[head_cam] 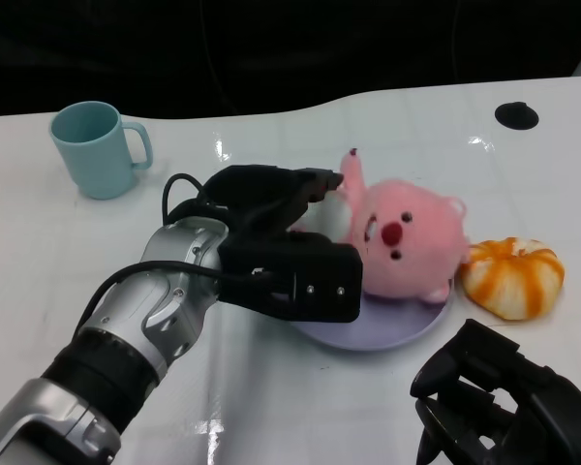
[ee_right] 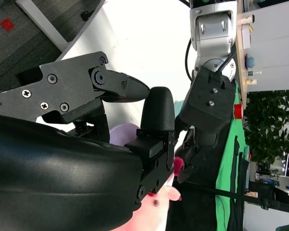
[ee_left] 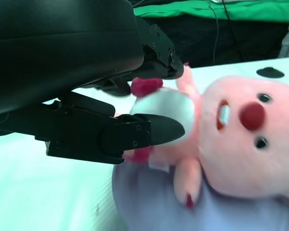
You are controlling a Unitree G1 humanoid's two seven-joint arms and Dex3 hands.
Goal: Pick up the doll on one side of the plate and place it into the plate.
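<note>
Your left hand (head_cam: 276, 237) is reaching over the near-left rim of the lavender plate (head_cam: 387, 329), and its fingers (ee_left: 154, 129) are sitting around the pink plush doll (head_cam: 407, 242). In the left wrist view one finger is lying along the doll's white belly and another is arching over the raised paw with the dark red tip, so the fingers are bracketing the body with a gap between them. You cannot tell from these pictures whether they are actually pressing on the plush or only lying against it.

The doll is lying on the plate, on its back, face turned up. Its long axis is running away from your fingertips toward the far right: feet and belly are nearest the fingers, the head is farthest from them, and one arm is sticking up just past the fingertips.

Beyond the doll's head, an orange-and-white striped plush pumpkin (head_cam: 513, 276) is sitting against the plate's rim, so room is tight on that side. Behind your left wrist, a teal mug (head_cam: 97, 147) is standing well apart, with bare white table (head_cam: 271, 407) between. Your right hand (head_cam: 504, 402) is hovering still above the table, near the table edge, fingers curled loosely and holding nothing.
</note>
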